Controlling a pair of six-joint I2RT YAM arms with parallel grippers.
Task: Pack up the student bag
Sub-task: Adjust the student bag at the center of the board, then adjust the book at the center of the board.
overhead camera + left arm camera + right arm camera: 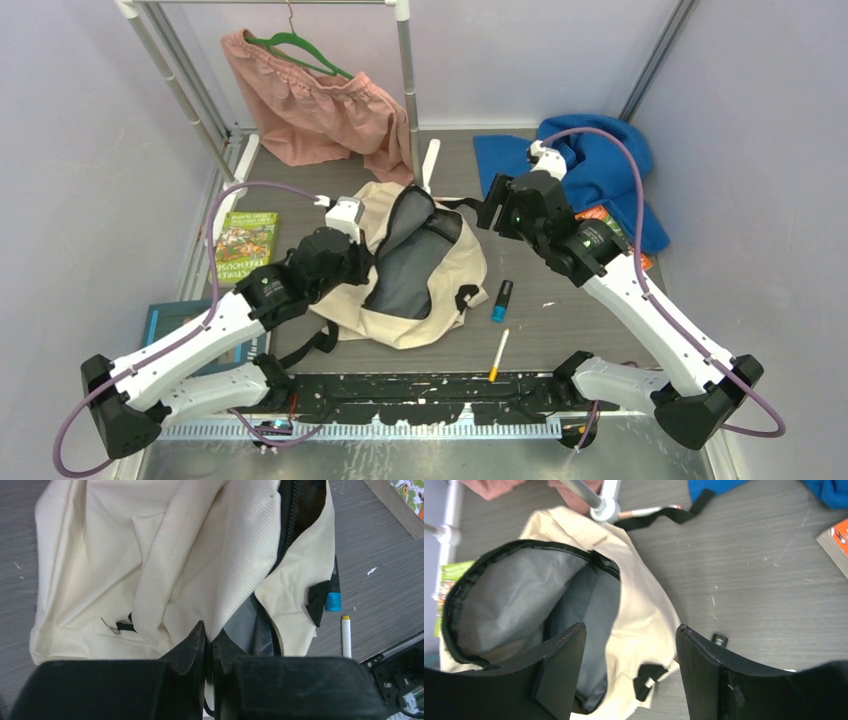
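Note:
The student bag (450,275), cream-beige with black straps, lies open in the middle of the table and shows its grey lining (405,265). My left gripper (365,262) is at the bag's left edge. In the left wrist view it (212,632) is shut on a cream flap of the bag (190,555) by the zipper. My right gripper (490,215) hovers open and empty above the bag's upper right side. In the right wrist view it (630,632) spans the bag's cream right side (644,610), next to the open mouth (514,595).
A blue marker (501,300) and a white pen (499,355) lie right of the bag. A green book (245,245) and a teal book (165,325) lie left. At the back are a blue fleece (600,160), a pink garment (320,105) and a rack pole (407,90); an orange book lies at the right.

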